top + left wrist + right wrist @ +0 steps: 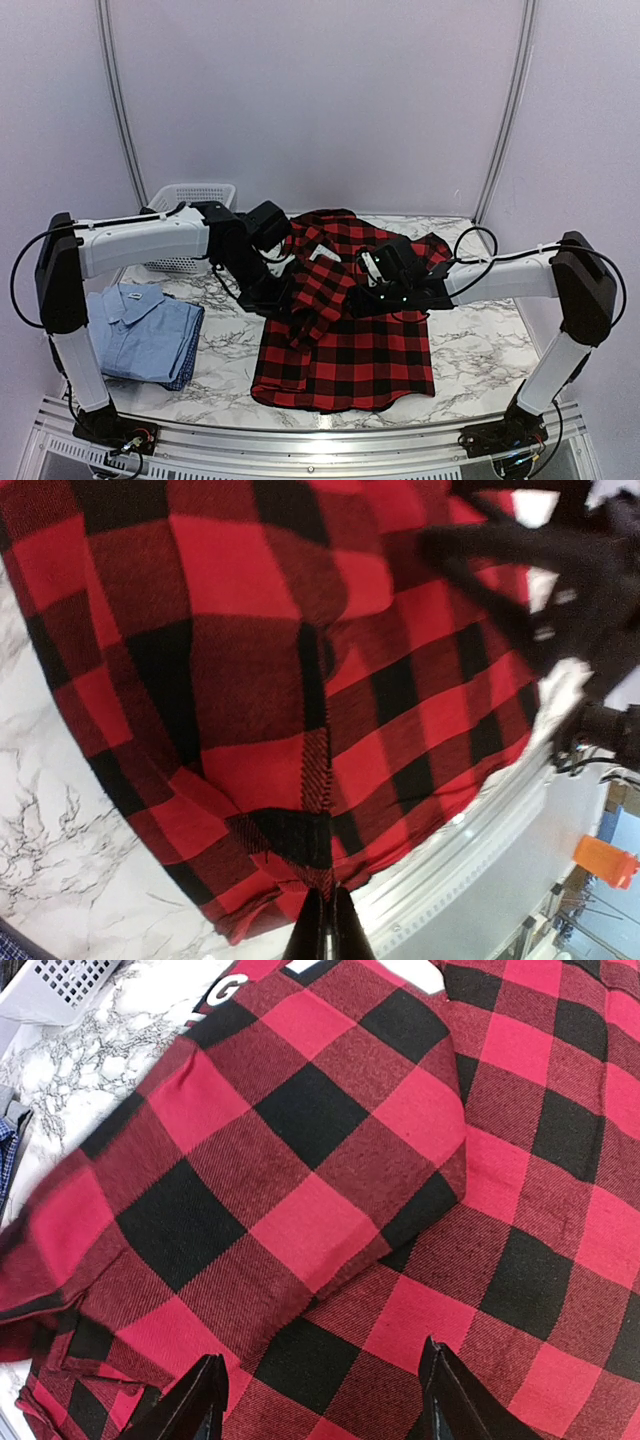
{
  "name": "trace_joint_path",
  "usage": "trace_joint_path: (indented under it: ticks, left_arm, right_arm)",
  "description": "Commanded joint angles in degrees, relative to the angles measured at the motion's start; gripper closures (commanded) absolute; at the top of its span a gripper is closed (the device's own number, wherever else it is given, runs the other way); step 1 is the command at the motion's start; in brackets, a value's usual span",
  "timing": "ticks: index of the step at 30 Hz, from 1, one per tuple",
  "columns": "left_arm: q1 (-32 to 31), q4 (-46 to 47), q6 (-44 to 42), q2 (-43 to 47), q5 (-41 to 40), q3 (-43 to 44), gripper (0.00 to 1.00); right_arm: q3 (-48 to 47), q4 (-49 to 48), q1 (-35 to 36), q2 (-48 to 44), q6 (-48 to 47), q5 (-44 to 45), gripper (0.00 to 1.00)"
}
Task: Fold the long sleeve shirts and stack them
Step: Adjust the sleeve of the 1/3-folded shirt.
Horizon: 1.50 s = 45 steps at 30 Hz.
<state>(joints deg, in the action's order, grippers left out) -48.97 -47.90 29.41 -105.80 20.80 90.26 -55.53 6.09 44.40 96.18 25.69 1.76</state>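
The flannel shirt (345, 340) lies spread mid-bench (480, 350), collar to the far edge and hem to the near edge, so its long axis runs far to near. I judge I'm on the sleeve fold: my left fingers (327, 925) are pinched tight on a sleeve cuff, lifted over the body, while my right fingers (200, 1405) stand wide and empty just above the cloth. Next that sleeve needs laying flat across the chest. The blue shirt (140, 335) sits folded at the near left corner

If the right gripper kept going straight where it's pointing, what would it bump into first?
Probably the red-and-black flannel shirt. The right gripper points its open jaws at the checked cloth, by the folded-over sleeve's edge. How close it is, I cannot tell.
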Motion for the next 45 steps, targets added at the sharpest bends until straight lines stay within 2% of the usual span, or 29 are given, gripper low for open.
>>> trace_joint_path:
  ticks: [1, 8, 16, 20, 27, 36, 41, 43, 45]
  left_arm:
    - [-0.04, -2.32, -2.88, -1.01, -7.35, -9.79, 0.99]
    - [-0.26, 0.43, -3.15, -3.72, -9.65, -9.67, 0.98]
    - [-0.33, 1.31, -2.88, -4.06, -9.9, -8.07, 0.98]
    - [-0.25, 1.62, -2.79, -3.75, -9.58, -8.28, 0.98]
    - [-0.3, 2.01, -2.78, -3.6, -9.09, -8.52, 0.98]
    - [-0.31, 2.2, -2.92, -3.63, -8.67, -8.43, 0.98]
    - [-0.26, 2.2, -3.02, -3.39, -8.28, -8.52, 0.98]
    - [-0.29, 2.2, -3.01, -3.3, -7.94, -8.52, 0.98]
    - [-0.33, 2.2, -3.08, -3.04, -7.39, -8.45, 0.98]
  right_arm:
    - [-0.64, -1.05, 0.26, -0.26, 0.67, -0.71, 0.39]
    - [-0.91, -1.68, 4.95, -0.82, -0.91, -0.46, 0.39]
    - [-1.63, -4.49, 10.7, 0.84, -3.67, -1.17, 0.45]
    - [-3.2, -5.64, 12.95, 2.85, -4.33, -4.44, 0.47]
    - [-3.84, -8.32, 13.6, 6.8, -0.95, -8.49, 0.55]
    - [-3.68, -12.67, 13.56, 10.61, 2.33, -12.53, 0.6]
    - [-3.69, -13.27, 13.59, 11.39, 3.85, -13.27, 0.66]
    - [-3.86, -12.54, 13.59, 11.12, 4.13, -13.2, 0.73]
    - [-3.93, -11.93, 13.56, 10.54, 4.18, -13.02, 0.84]
